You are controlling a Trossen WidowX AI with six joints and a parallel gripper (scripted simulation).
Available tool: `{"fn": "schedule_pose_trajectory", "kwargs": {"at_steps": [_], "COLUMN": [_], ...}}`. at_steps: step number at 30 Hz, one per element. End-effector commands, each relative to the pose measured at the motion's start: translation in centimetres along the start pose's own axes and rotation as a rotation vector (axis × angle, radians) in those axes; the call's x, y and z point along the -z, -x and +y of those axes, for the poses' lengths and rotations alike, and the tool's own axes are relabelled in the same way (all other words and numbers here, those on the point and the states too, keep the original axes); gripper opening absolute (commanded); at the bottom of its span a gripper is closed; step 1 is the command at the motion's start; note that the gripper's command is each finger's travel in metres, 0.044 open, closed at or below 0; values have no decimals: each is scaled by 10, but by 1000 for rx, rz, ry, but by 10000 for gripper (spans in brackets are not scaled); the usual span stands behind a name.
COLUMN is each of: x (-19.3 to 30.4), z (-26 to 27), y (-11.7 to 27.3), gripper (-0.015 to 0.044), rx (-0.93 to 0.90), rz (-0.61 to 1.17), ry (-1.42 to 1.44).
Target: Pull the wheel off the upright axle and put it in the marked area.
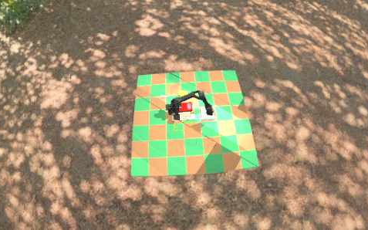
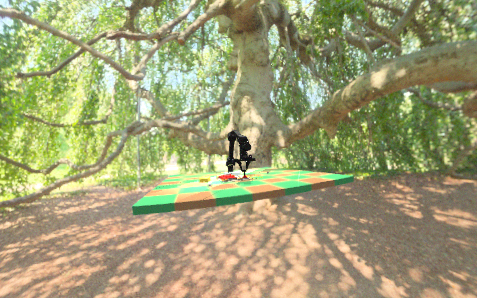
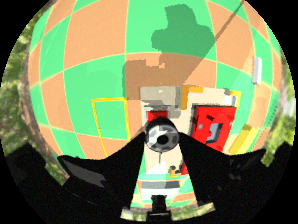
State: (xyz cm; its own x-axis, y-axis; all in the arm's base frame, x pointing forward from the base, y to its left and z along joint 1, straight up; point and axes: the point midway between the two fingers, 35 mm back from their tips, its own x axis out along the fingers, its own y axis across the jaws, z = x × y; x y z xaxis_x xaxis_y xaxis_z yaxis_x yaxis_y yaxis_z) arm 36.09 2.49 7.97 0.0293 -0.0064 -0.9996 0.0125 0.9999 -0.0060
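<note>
My gripper [image 1: 177,116] [image 2: 245,175] [image 3: 161,135] is shut on the wheel, a dark ring with a grey and white hub. The wheel [image 3: 162,134] sits between the fingertips in the wrist view, with its face toward the camera and a dark hole in its middle. A small red part [image 3: 157,114] shows just beyond the wheel. The upright axle cannot be made out; the wheel and fingers hide what is under them. The marked area, a yellow outline [image 1: 183,130] [image 3: 109,99], lies on the table left of the wheel in the wrist view.
A pale board [image 3: 183,120] lies under and around the gripper. A red block with a grey centre [image 1: 186,106] [image 3: 202,131] stands beside it on the right in the wrist view. A yellow block [image 1: 182,93] [image 3: 243,139] and a small white block [image 1: 163,96] [image 3: 257,71] lie farther right.
</note>
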Motion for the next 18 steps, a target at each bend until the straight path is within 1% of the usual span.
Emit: {"fn": "schedule_pose_trajectory", "kwargs": {"at_steps": [1,18], "x": [0,1], "z": [0,0], "y": [2,8], "gripper": [0,0], "rx": [-3,-3], "rz": [0,0], "ry": [-1,-2]}}
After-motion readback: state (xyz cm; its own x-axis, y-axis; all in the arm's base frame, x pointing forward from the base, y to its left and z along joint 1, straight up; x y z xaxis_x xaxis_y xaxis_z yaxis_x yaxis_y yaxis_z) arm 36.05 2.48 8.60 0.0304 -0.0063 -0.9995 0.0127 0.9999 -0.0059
